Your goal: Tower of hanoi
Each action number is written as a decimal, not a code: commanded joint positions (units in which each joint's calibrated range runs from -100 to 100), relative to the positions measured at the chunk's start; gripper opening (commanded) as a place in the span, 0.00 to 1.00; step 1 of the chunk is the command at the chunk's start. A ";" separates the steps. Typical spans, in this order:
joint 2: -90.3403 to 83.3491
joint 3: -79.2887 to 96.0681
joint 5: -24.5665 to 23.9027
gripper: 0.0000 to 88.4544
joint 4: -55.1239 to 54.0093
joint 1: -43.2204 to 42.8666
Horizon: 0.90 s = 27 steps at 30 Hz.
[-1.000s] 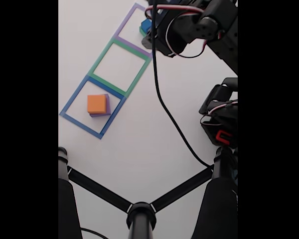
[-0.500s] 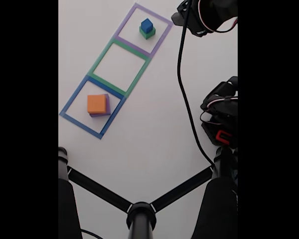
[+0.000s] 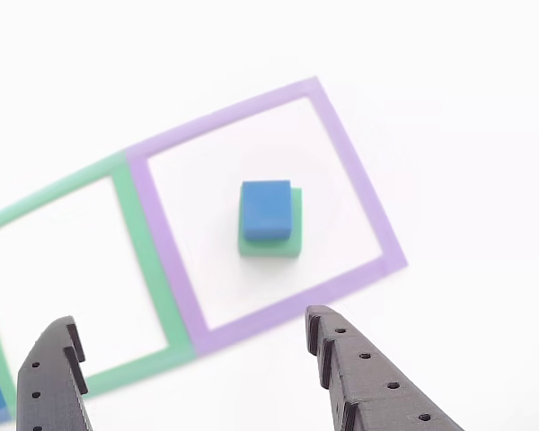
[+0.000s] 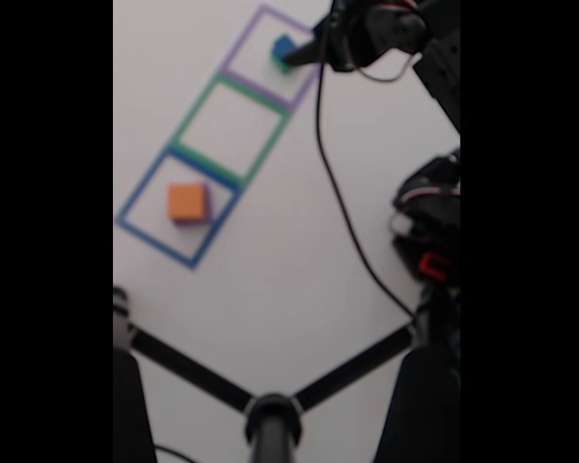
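The gripper [image 3: 189, 359] (jaws spread, empty) has been swung back above the small matte blue cube [image 3: 267, 210], suggesting another pick.

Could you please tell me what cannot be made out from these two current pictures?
- Purple block: in the blurred fixed view, hidden under the orange block; only a faint edge shows.
- Green cube: mostly covered by the blue cube in the other view.
- Gripper: finger bases cut off by the bottom edge.

White table [image 4: 270, 260] – evenly lit, matte (taped squares [image 4: 234, 125] in a row) – black stand legs [image 4: 188, 368] below.
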 commanded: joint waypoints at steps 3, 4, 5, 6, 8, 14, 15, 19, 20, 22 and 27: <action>1.61 13.17 0.00 0.37 -25.45 2.25; 2.33 15.45 0.00 0.38 -29.25 2.78; 3.29 17.54 0.00 0.39 -33.14 3.24; 4.25 19.17 0.00 0.39 -36.22 3.55; 6.42 22.81 0.00 0.39 -43.50 3.93; 16.03 28.80 0.00 0.39 -62.84 3.70; 18.36 29.26 0.00 0.38 -66.41 3.62; 27.65 29.89 0.00 0.37 -78.22 3.39; 29.57 29.89 0.00 0.36 -80.41 3.47; 32.78 30.17 0.00 0.35 -84.29 3.55; 38.95 31.80 0.00 0.34 -92.95 3.55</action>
